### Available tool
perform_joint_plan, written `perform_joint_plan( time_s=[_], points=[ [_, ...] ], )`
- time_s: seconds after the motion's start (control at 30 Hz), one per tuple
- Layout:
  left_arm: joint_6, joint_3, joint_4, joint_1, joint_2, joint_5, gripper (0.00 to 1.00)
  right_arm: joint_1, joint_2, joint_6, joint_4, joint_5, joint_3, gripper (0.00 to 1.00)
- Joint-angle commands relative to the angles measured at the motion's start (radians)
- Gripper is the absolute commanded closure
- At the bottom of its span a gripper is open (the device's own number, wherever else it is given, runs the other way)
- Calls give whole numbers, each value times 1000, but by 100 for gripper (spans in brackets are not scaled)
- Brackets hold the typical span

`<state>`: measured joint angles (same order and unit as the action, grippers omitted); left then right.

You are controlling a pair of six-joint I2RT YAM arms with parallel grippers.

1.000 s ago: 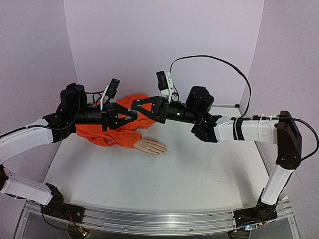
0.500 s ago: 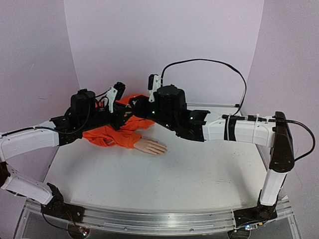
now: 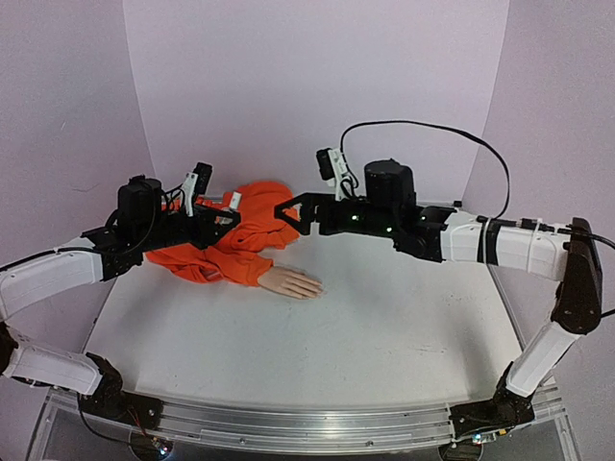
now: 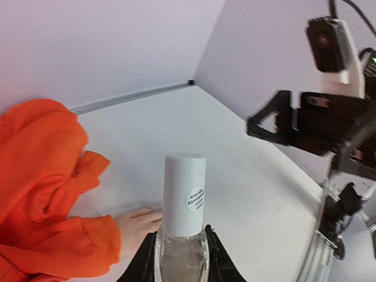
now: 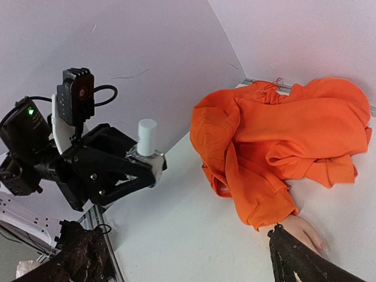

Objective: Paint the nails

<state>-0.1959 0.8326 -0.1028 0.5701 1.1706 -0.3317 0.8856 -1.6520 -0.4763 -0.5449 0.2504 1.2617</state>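
Right pincer point(image 3: 285, 219) retreated, one bottle point(image 4: 183, 200), one hand point(image 3: 291, 282)

Bright, even, diffuse light falls from overhead, leaving only faint, soft-edged shadows on the table point(image 3: 384, 336), no hard glare, and a strongly saturated orange sweatshirt point(image 3: 252, 226). In the left wrist view the close bottle point(image 4: 183, 200) is fairly sharp, while the right arm point(image 4: 335, 111) at the right edge is soft and smeared, and straight lines bend toward the corners. In the right wrist view the right gripper point(image 5: 187, 241) shows its 2 fingers point(image 5: 296, 261) as dark, out-of-focus shapes along the bottom edge.
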Motion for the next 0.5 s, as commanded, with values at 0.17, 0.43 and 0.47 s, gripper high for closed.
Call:
perform_joint_plan(
  time_s=[0.17,0.43,0.47],
  points=[
    [-133,182,-37,2,82,-737,100,-53,24,-22,-352,539,-33,2],
    [-135,203,-43,70,125,-831,100,-53,-27,-110,-502,680,20,32],
    [-135,205,-44,72,127,-832,100,-51,-35,-118,-509,691,28,35]
  ],
)
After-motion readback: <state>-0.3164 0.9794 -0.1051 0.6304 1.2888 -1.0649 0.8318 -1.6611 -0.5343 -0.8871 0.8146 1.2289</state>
